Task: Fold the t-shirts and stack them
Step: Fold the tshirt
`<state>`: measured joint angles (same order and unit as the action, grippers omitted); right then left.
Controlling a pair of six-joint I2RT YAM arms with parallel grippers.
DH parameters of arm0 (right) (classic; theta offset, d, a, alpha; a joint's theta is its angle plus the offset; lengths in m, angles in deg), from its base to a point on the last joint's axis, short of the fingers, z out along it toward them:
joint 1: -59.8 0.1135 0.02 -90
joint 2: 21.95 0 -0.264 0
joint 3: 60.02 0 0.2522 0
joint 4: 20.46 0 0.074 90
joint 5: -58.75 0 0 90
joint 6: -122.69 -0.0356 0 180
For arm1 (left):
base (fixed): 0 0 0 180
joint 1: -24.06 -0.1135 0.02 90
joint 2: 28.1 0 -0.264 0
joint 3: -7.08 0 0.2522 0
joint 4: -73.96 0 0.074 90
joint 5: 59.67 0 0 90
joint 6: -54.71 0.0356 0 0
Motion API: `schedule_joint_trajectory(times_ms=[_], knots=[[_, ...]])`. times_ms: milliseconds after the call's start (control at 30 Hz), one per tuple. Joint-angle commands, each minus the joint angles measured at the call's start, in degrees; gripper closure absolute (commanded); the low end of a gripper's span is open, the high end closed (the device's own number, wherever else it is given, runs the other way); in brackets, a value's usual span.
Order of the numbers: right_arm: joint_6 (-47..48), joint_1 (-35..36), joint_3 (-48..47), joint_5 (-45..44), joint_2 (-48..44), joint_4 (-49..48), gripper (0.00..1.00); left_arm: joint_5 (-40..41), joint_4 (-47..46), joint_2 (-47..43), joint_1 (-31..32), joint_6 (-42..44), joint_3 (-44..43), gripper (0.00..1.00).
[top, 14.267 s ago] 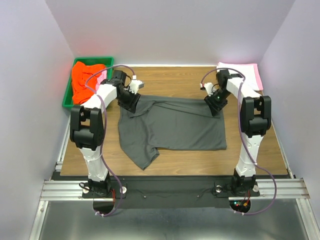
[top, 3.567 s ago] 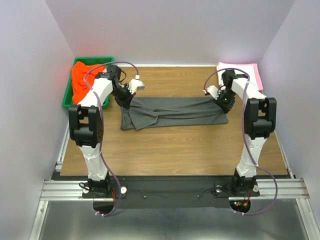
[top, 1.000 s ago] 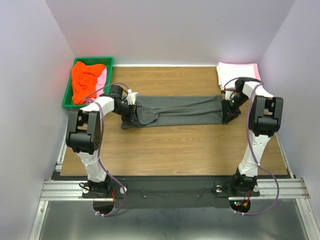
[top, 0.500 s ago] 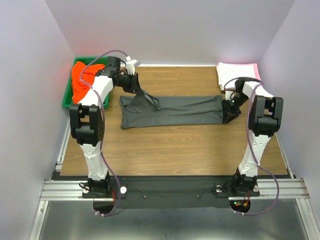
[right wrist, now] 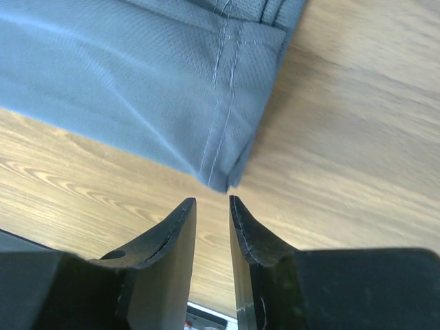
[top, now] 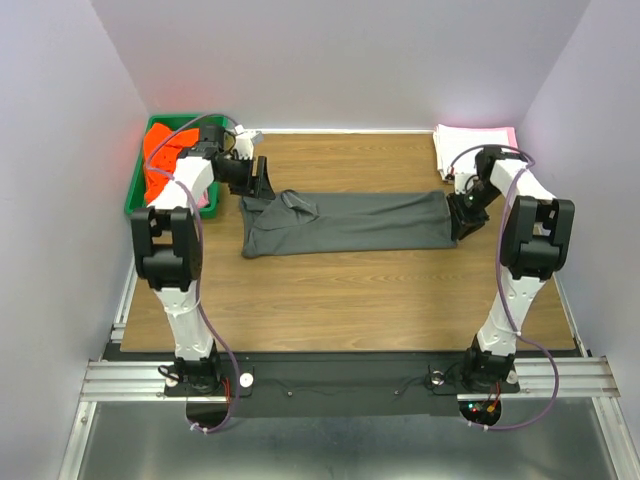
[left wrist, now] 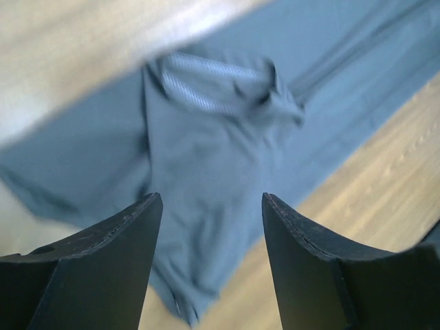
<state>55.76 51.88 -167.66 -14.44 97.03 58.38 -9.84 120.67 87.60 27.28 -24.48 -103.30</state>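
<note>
The dark charcoal grey t-shirt (top: 345, 222) lies on the table folded into a long strip, with a rumpled bump near its left end. It also shows in the left wrist view (left wrist: 206, 130) and the right wrist view (right wrist: 137, 75). My left gripper (top: 262, 180) (left wrist: 211, 199) is open wide and empty, just above the strip's left end. My right gripper (top: 466, 214) (right wrist: 212, 201) is open by a narrow gap and empty, with the shirt's right corner just beyond its tips. An orange-red t-shirt (top: 165, 158) lies in the bin. A white and pink folded stack (top: 470, 138) sits at the back right.
The green plastic bin (top: 134, 196) stands at the back left edge of the wooden table (top: 350, 300). Purple walls close in the left, back and right sides. The arm bases and a metal rail (top: 340, 378) run along the near edge.
The left gripper has let go of the raised cloth, which has dropped onto the strip. It now sits higher and open by the left end. The right gripper has shifted slightly.
</note>
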Motion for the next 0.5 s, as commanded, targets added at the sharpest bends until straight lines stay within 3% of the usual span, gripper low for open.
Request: schedule_joint_trajectory(times_ms=[0,100,300,467], knots=[[1.6,-0.5,-0.4,-1.7,-3.8,-1.3,0.67,3.4,0.3,-12.6,-0.1,3.4,9.5,0.30],[1.2,-0.5,-0.2,-1.0,-2.0,-1.2,0.60,7.8,0.9,-15.8,-0.1,6.0,17.1,0.29],[0.0,-0.4,0.2,0.4,0.6,-1.9,0.59,12.6,0.4,-16.9,-0.1,8.0,25.3,0.28],[-0.6,-0.4,1.1,-1.7,2.4,-2.7,0.67,16.2,-0.8,-15.1,0.0,9.0,28.1,0.41]])
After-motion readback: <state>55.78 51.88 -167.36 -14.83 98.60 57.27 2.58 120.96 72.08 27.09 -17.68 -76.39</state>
